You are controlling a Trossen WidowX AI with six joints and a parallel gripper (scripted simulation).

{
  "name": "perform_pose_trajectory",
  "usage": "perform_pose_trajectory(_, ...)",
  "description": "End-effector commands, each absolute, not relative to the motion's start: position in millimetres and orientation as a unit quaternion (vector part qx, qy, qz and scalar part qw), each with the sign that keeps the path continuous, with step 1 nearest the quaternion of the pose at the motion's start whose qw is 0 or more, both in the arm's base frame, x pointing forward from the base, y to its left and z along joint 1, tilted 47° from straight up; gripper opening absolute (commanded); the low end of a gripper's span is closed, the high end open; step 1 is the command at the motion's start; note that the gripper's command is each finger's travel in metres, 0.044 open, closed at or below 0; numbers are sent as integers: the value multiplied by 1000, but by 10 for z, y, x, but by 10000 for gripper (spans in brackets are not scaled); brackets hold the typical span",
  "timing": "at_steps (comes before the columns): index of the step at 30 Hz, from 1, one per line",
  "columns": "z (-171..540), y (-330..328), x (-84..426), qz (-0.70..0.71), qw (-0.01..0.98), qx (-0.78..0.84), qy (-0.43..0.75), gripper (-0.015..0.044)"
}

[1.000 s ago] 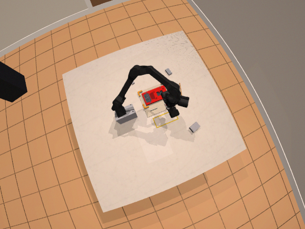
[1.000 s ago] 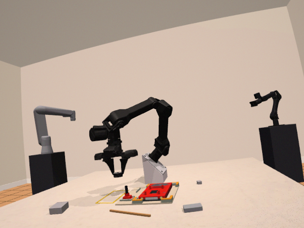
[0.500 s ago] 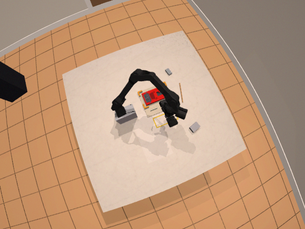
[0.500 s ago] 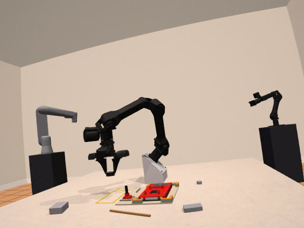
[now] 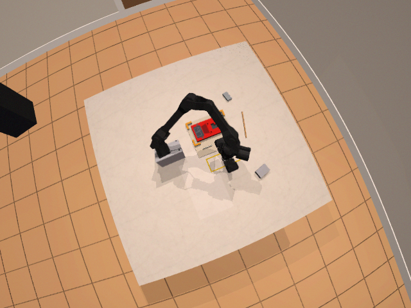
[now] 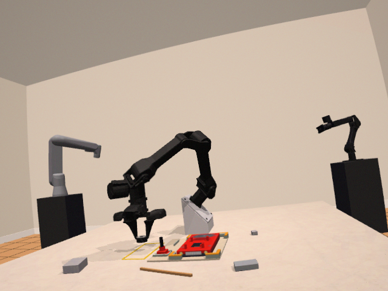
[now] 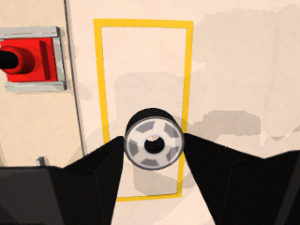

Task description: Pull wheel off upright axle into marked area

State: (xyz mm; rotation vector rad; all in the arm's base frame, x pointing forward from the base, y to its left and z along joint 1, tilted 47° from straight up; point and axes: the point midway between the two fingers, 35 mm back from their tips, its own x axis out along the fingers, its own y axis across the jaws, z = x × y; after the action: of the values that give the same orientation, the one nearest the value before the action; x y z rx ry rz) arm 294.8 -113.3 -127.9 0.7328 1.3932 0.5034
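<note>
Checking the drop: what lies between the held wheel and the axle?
Wrist view: only the yellow outline's left edge and bare table lie between wheel, shut in the gripper, and axle.

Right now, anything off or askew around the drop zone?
Nothing stands out. The hand grips the wheel squarely over the yellow marked area, near its right edge; the axle stands upright on its red base.
</note>
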Motion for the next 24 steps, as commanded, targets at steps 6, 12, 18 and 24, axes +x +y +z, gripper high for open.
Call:
perform_pose_trajectory(6,-1525,-828,2949,226,674,334,619,0)
perform_pose_trajectory(12,-1500,-854,2947,228,672,328,623,158)
perform_pose_trajectory(18,-1457,-905,2944,228,672,329,623,300)
perform_pose_trajectory(24,-1108,-1277,2871,224,674,333,620,300)
